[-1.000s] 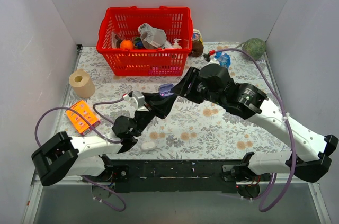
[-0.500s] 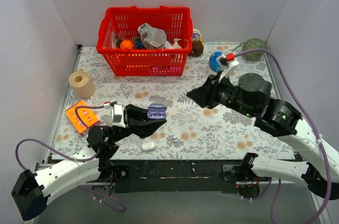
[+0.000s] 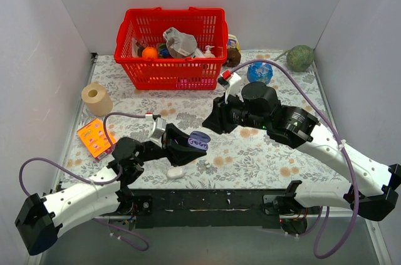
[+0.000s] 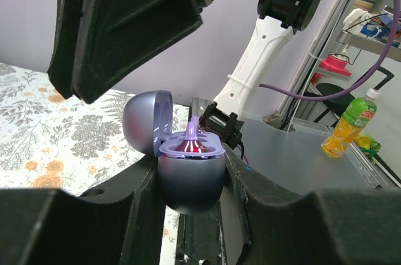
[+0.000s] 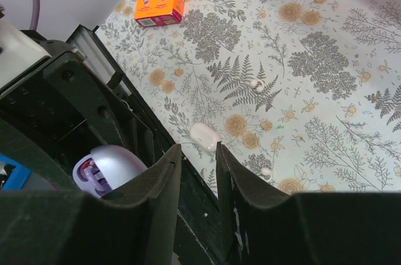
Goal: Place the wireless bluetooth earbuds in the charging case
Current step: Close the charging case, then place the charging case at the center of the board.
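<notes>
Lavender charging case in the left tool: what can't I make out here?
- Left wrist: the open lavender charging case is side-on; its rim hides the wells, only one purple earbud stem shows.
- Right wrist: the black left tool covers most of it.
- Top external: wells too small.

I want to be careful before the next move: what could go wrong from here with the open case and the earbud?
1. The earbud stands high out of the open charging case and seems not to be seated; a push from the right fingers just above it might tip it out.
2. The left fingers clamp the case only by its lower sides; downward pressure could make it slip or tilt.
</notes>
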Tool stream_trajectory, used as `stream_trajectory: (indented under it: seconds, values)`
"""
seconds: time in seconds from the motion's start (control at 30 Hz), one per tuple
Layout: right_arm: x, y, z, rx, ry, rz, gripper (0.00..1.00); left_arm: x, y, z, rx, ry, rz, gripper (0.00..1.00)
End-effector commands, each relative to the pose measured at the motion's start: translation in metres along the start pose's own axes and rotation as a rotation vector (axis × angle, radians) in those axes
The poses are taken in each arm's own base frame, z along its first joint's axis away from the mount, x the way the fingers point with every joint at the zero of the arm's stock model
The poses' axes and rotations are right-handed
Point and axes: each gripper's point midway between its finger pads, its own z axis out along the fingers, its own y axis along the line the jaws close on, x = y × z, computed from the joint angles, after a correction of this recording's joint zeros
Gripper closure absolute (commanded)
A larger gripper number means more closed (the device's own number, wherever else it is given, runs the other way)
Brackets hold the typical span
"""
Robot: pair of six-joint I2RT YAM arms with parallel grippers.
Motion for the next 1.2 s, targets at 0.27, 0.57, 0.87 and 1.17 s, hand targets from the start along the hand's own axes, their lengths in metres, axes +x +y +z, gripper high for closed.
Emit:
stream_trajectory:
  seconds: [0.27, 0.57, 0.87, 1.17]
  values:
    - [-0.005, 0.042, -0.016, -0.138, -0.026, -0.062, 0.65, -0.014, 0.003, 0.011, 0.006, -0.028, 0.028, 1.00]
    - [0.007, 0.044, -0.017, -0.107, -0.007, -0.036, 0.66, -0.015, 0.011, 0.012, -0.026, -0.043, 0.033, 1.00]
    - [0.007, -0.064, -0.082, 0.349, -0.362, 0.145, 0.56, 0.017, 0.076, 0.010, -0.395, 0.075, -0.204, 0.97]
    - [0.101, -0.099, -0.056, 0.442, -0.120, 0.158, 0.57, 0.119, 0.210, 0.004, -0.765, 0.274, -0.630, 1.00]
